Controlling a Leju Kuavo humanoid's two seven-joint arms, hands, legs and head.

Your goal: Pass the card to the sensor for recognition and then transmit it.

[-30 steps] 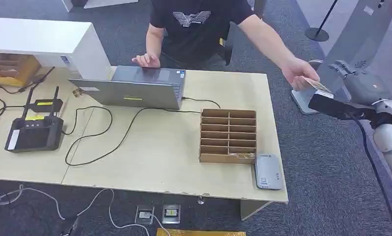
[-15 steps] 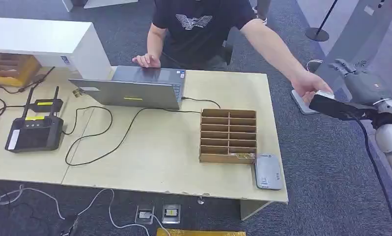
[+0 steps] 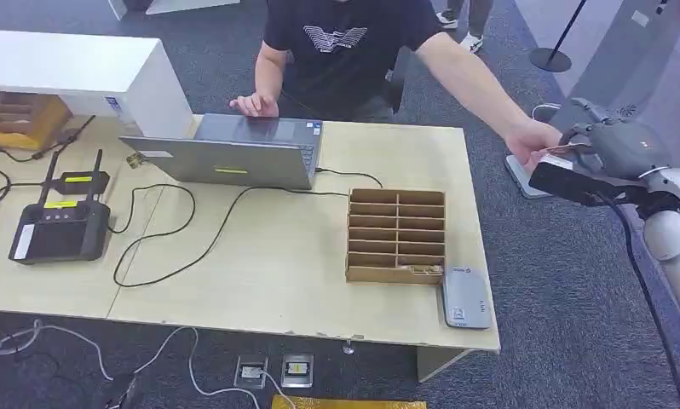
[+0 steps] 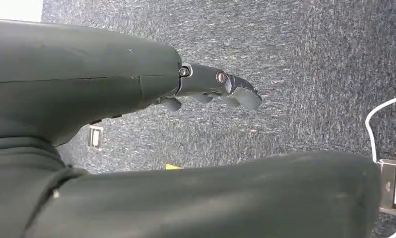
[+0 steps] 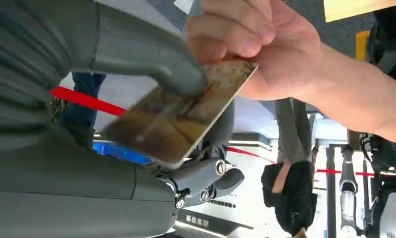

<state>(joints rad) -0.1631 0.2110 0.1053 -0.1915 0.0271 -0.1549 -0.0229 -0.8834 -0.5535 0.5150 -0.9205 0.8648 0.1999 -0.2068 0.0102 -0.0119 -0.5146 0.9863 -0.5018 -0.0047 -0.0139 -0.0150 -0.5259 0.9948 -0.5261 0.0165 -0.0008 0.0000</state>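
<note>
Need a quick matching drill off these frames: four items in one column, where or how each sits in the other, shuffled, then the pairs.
Column 1
1. card
2. card reader
3. laptop
4. left hand

Column 2
A. hangs over grey carpet, holding nothing
B. flat on the table's near right corner, beside the cardboard organizer
C. between the right hand thumb and a person's hand
D. at the table's far edge, in front of the person

Pairs: 1-C, 2-B, 3-D, 4-A
</note>
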